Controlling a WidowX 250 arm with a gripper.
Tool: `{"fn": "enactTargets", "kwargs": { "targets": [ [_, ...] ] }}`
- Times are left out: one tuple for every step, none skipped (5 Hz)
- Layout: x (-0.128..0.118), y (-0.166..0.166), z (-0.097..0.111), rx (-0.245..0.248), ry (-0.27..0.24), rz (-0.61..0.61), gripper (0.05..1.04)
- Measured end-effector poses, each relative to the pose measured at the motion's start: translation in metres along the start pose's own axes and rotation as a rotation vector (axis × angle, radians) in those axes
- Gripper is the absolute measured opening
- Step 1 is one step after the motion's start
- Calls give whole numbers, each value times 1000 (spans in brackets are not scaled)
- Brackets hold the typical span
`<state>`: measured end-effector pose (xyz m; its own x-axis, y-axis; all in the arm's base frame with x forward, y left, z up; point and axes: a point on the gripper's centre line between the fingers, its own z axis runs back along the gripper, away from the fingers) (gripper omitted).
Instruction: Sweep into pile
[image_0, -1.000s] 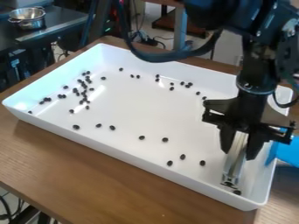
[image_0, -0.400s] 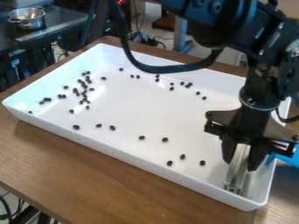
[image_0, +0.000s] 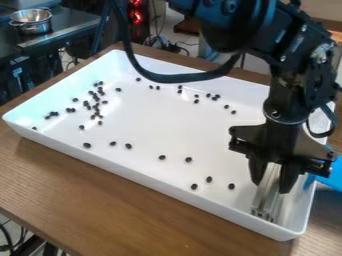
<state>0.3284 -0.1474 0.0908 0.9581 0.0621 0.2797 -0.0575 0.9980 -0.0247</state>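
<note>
The black two-finger gripper (image_0: 272, 187) is grasping a slim silvery tool (image_0: 266, 200) inside the white rectangular tray's (image_0: 133, 175) near-right corner, while small dark oval beans (image_0: 87, 145) are lying scattered, many clustering toward the left.

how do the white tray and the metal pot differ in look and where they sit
The white tray is rectangular and matches no curve of the metal pot, which is round. The white tray sits on the wooden table; the metal pot sits on a dark counter. Both are open-topped.
</note>
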Motion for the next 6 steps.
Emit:
{"fn": "enactTargets", "kwargs": {
  "targets": [
    [5, 25, -4, 9, -14, -4, 360],
    [8, 69, -4, 31, -36, 27, 360],
    [3, 96, -4, 38, -79, 12, 360],
    [1, 146, 2, 65, -86, 49, 360],
    [0, 185, 5, 72, -63, 91, 360],
    [14, 240, 21, 125, -68, 197, 360]
  ]
}}
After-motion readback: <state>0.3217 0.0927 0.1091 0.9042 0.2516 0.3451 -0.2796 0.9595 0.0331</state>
